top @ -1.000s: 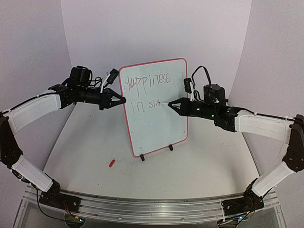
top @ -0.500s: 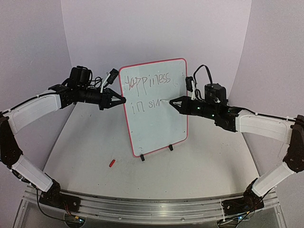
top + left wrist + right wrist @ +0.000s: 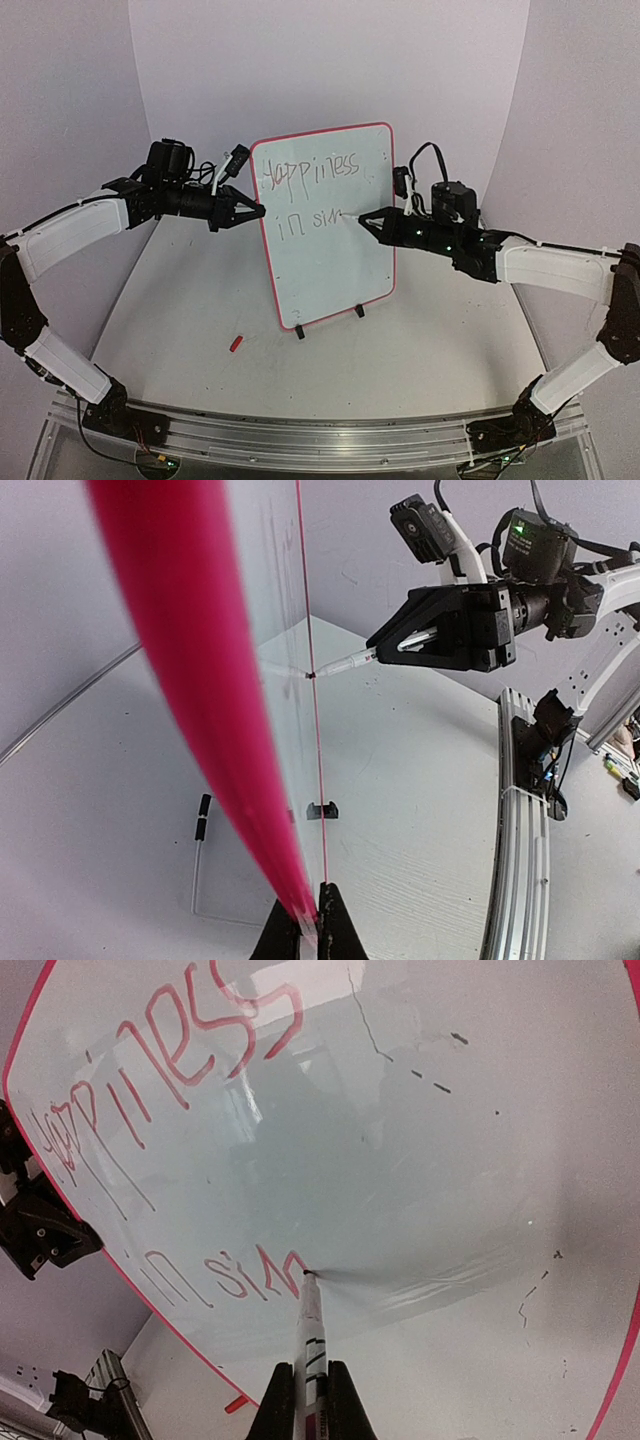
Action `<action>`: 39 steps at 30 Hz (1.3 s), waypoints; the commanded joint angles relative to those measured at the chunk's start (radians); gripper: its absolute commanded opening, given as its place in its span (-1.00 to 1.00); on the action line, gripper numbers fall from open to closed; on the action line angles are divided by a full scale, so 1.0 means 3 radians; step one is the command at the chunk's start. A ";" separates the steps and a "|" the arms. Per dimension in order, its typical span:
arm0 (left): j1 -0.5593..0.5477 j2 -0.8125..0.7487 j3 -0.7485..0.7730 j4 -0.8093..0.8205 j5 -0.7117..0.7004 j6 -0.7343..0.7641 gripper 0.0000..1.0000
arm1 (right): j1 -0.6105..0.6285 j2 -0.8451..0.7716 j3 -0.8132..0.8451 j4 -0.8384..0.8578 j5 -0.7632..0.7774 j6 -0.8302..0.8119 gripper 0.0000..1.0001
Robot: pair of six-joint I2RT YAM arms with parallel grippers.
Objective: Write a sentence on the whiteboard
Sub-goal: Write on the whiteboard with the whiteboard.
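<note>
The whiteboard [image 3: 330,260], glossy white with a red rim, stands upright on black clips at the table's middle. The sentence [image 3: 305,175] reads "Happiness" on top, with "in sim" [image 3: 225,1272] in reddish strokes below. My left gripper [image 3: 258,210] is shut on the board's left rim [image 3: 190,680], which shows between its jaws [image 3: 308,925]. My right gripper [image 3: 365,220] is shut on a white marker [image 3: 311,1325]. The marker's tip touches the board at the end of the last letter. The left wrist view also shows the marker [image 3: 345,663] meeting the board.
A small red marker cap [image 3: 237,343] lies on the table in front of the board's left corner. Black clips [image 3: 359,311] and a wire stand [image 3: 200,860] hold the board up. An aluminium rail [image 3: 300,440] runs along the near edge.
The right gripper has moved the marker a little to the right along the second line, adding to the last letter. The left gripper has not moved.
</note>
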 commanded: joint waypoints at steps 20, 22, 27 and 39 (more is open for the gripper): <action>-0.0138 0.0125 -0.0062 -0.0622 -0.0069 0.0263 -1.00 | -0.0018 -0.0314 -0.0031 0.0045 0.0087 -0.0061 -1.00; -0.0138 0.0125 -0.0062 -0.0622 -0.0074 0.0263 -1.00 | -0.0018 -0.0254 0.0019 0.0045 0.0098 -0.0077 -1.00; -0.0138 0.0125 -0.0062 -0.0625 -0.0085 0.0266 -1.00 | -0.0018 -0.0146 0.0074 0.0045 0.0144 -0.0074 -1.00; -0.0143 0.0124 -0.0062 -0.0629 -0.0076 0.0269 -1.00 | -0.0020 -0.0136 -0.0089 -0.0026 0.0279 -0.0009 -1.00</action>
